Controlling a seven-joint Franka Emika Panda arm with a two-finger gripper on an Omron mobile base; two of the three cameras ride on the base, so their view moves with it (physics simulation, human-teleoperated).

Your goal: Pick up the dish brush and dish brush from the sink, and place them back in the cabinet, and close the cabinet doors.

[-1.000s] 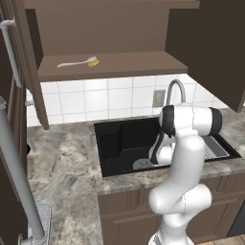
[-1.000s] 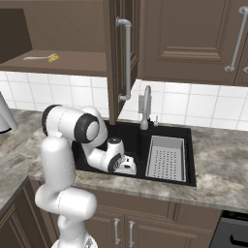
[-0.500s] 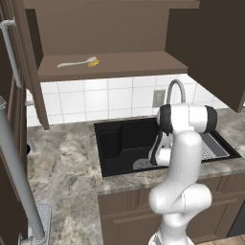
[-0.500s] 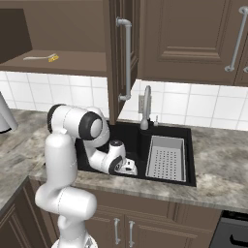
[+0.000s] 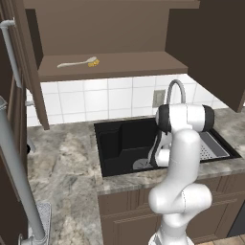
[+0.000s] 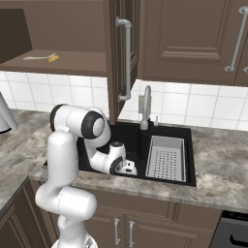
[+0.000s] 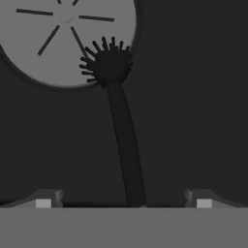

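Now the gripper (image 7: pixel 123 203) hangs wide open over the black dish brush (image 7: pixel 121 131), which lies on the sink (image 5: pixel 109 143) floor, bristles on the drain's (image 7: pixel 58 38) edge. The slim handle could roll or slip out if the jaws close off-centre. The whitish brush (image 5: pixel 79 62) lies on the cabinet shelf (image 5: pixel 143 62), near its left end.

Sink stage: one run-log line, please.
gripper: jaws open, straddling black dish brush | sink: brush head over drain | cabinet: whitish brush shelved, doors open

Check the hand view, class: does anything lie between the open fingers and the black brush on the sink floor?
Nothing visible does. The black brush lies on the sink floor, its handle running down between the open gripper fingers, its bristle head over the drain.
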